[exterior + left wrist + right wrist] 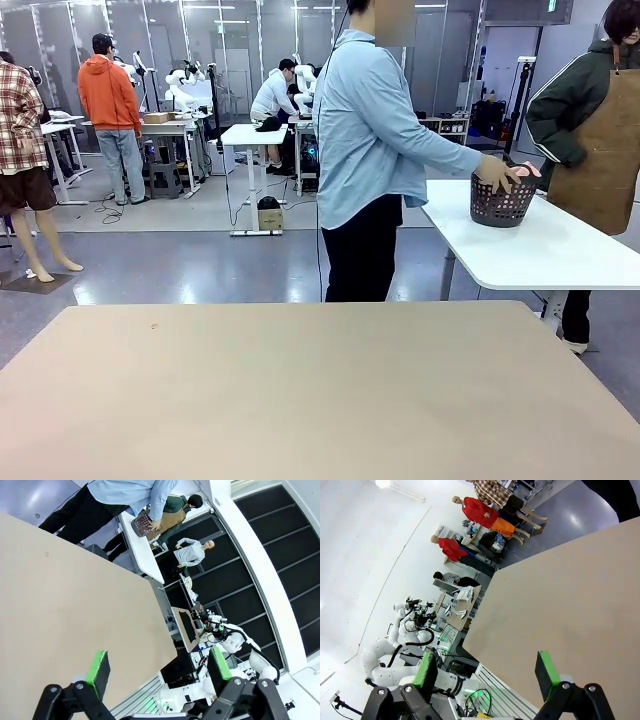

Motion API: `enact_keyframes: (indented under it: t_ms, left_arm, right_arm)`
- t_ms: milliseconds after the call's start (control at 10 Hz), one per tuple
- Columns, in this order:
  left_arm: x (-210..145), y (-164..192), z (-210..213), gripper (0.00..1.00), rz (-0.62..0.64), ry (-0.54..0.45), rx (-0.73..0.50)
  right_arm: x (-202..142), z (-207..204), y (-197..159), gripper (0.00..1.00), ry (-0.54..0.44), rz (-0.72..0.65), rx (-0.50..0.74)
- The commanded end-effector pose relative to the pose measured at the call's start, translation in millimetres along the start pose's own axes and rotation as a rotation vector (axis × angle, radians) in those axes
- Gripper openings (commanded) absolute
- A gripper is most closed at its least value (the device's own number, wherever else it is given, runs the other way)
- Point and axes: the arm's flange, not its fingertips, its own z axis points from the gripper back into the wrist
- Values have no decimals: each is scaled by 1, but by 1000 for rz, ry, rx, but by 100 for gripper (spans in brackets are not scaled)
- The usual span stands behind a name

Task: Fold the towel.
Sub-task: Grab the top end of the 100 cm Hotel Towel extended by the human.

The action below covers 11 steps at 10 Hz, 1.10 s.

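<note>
A bit of pale pink cloth, the towel (529,170), peeks out of a dark basket (500,203) on a white side table (540,250) beyond my table's far right. A person in a light blue shirt (365,130) stands at the far side with a hand (497,175) on the basket. In the left wrist view my left gripper (158,666) hangs open above the tan table (65,605), holding nothing. My right gripper (486,671) is open too, over the same tan table (570,600), with nothing between its green pads.
A second person in a brown apron (600,140) stands by the white side table. The tan table (320,390) spreads across the front view's lower half. Other people and workbenches stand far back in the room.
</note>
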Motion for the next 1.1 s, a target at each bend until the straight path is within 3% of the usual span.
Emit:
enact_keyframes:
  t_ms: [0,1000]
  left_arm:
    - [1,1,0,100,-20,-14,-24]
    - [1,1,0,100,-20,-14,-24]
  right_arm:
    - [2,0,2,100,-10,4,12]
    - [2,0,2,100,-10,4,12]
